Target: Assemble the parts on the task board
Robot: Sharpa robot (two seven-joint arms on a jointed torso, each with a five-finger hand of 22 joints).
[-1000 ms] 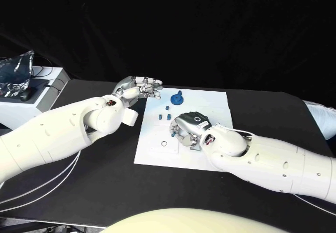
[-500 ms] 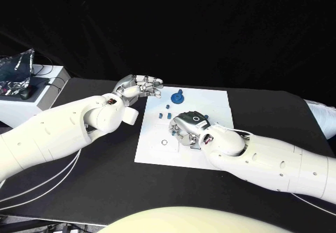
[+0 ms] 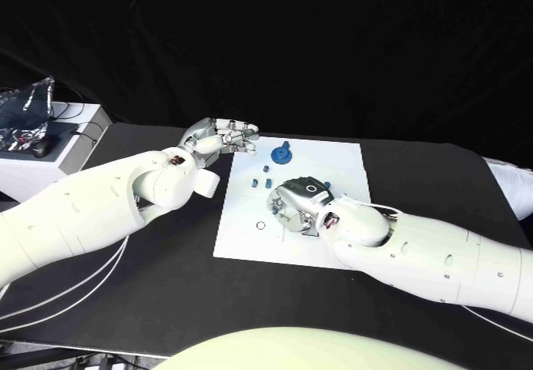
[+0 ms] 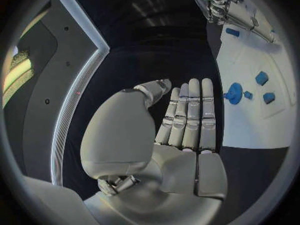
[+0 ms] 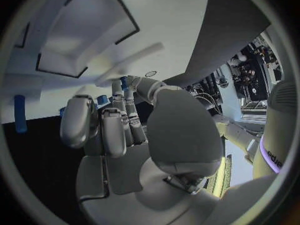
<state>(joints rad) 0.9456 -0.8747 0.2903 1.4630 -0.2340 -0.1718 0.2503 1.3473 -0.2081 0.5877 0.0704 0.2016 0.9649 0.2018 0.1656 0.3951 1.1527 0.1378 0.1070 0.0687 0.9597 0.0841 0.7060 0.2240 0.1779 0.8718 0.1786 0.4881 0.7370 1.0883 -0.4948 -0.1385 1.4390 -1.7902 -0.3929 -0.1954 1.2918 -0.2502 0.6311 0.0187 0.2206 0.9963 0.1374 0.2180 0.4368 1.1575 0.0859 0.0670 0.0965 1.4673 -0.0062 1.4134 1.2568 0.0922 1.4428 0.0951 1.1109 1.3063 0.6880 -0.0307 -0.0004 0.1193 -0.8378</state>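
A white box [image 3: 45, 158] bearing crumpled foil [image 3: 25, 108] stands beside the black table [image 3: 166, 301].

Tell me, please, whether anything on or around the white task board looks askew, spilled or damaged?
Nothing stands out. The task board lies flat on the black table, and the small blue parts sit on it, none off its edge. The left robot hand is beside the board; the right robot hand is over it.

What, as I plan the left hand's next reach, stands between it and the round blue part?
Nothing visible does. The left hand hovers by the task board's far left corner, and only bare board lies between it and the round blue part. The right hand is off that line.
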